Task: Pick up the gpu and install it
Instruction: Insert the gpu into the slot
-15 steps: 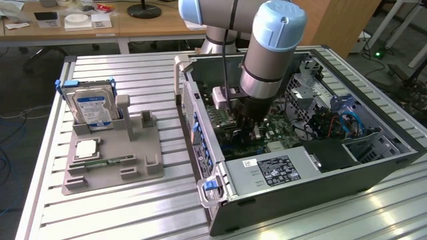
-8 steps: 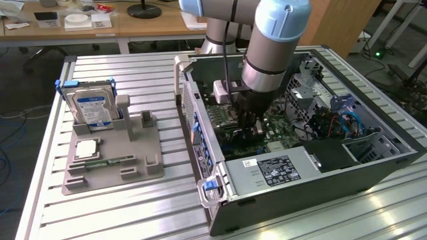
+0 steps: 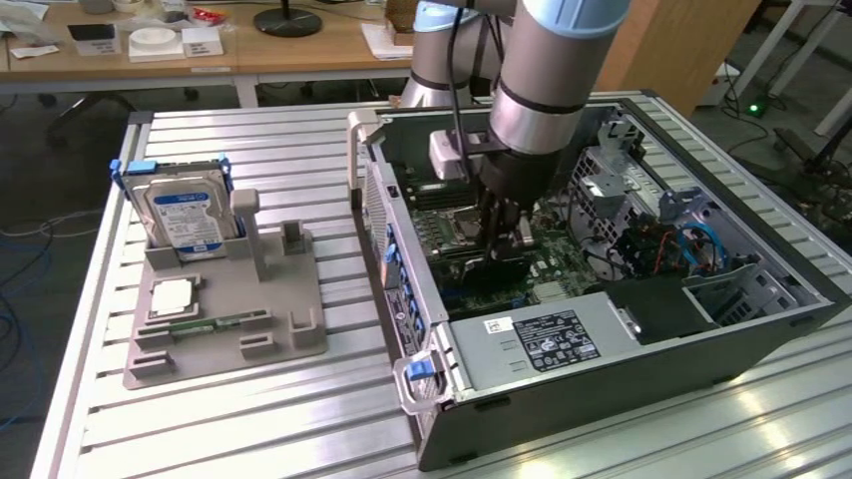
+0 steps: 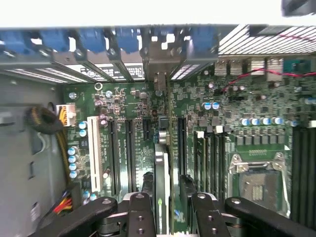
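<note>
The gpu (image 4: 161,163) stands edge-on over the green motherboard (image 4: 222,98), a thin card running between the long expansion slots (image 4: 129,148). Its silver bracket (image 4: 157,61) sits at the case's rear slot openings under the blue clips. My gripper (image 4: 165,190) is part open around the card, with one black finger (image 4: 142,207) on each side of it. In the exterior view the gripper (image 3: 504,257) reaches down inside the open computer case (image 3: 399,269), low over the motherboard (image 3: 440,205).
A grey fixture (image 3: 266,329) at the exterior view's left holds a silver hard drive (image 3: 187,215), a memory stick (image 3: 219,323) and a square chip (image 3: 174,296). The power supply (image 3: 546,339), drive cage and blue cables (image 3: 692,244) crowd the case. The processor socket (image 4: 256,177) lies beside the memory slots.
</note>
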